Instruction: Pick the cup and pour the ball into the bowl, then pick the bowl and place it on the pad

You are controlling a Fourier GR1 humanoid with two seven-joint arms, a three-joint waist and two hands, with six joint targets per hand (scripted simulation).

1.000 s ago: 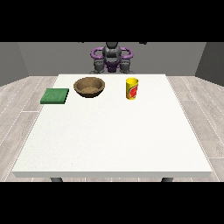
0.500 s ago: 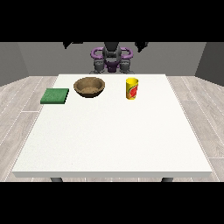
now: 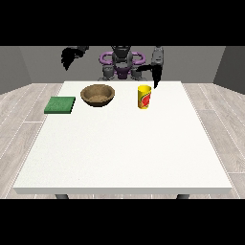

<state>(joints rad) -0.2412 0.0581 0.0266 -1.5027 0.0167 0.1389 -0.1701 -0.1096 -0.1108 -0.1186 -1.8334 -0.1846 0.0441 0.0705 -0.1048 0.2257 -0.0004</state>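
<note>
Nearest the camera we see the bare front stretch of the large white table (image 3: 124, 158), with nothing standing on it. Farther back, along the far third, three items sit in a row. At the view's left lies the flat green square pad (image 3: 60, 105), close to the table's left edge. Right of it, apart from the pad, stands the round brown wooden bowl (image 3: 98, 94), upright; we cannot tell whether anything is inside. Farther right, well apart from the bowl, stands the yellow cup with a red mark on its side (image 3: 144, 97), upright. We cannot see the ball.

Behind the cup, the hand at the view's right (image 3: 156, 76) hangs with its black fingers pointing down, straight and together, above and just behind the cup's rim, not touching it. The hand at the view's left (image 3: 68, 58) is raised off the table's far left corner, fingers drooping, holding nothing. The robot's torso (image 3: 121, 64) stands behind the far edge.
</note>
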